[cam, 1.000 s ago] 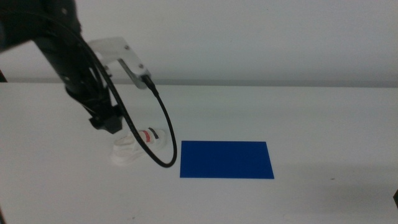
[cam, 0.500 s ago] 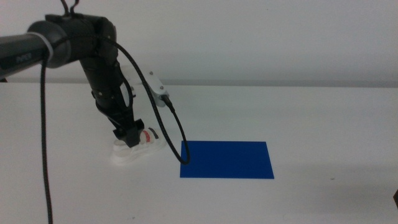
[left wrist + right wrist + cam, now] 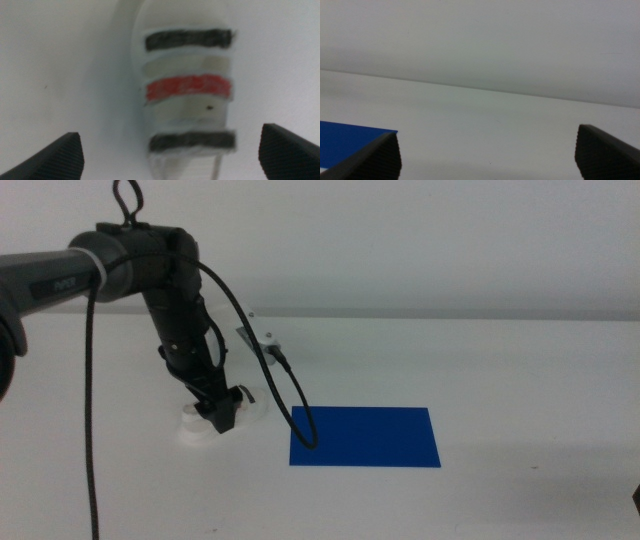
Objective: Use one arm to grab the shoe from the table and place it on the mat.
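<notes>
The white shoe [image 3: 198, 426] with two dark straps and one red strap lies on the white table [image 3: 480, 370], just left of the blue mat [image 3: 364, 436]. The left arm [image 3: 175, 300] reaches down from the left. My left gripper [image 3: 222, 418] is open and sits right over the shoe, partly hiding it. In the left wrist view the shoe [image 3: 189, 92] lies close between the spread jaws of the left gripper [image 3: 180, 157]. My right gripper [image 3: 487, 152] is open and empty, out of the middle view, with a corner of the mat [image 3: 347, 142] before it.
A black cable [image 3: 290, 405] loops from the left arm down to the mat's left edge. A small white part of the wrist camera mount [image 3: 262, 340] shows behind the arm.
The left arm has swung right and lowered. Its gripper has come down over the shoe. The cable loop has shifted right to the mat's edge. The shoe has not moved.
</notes>
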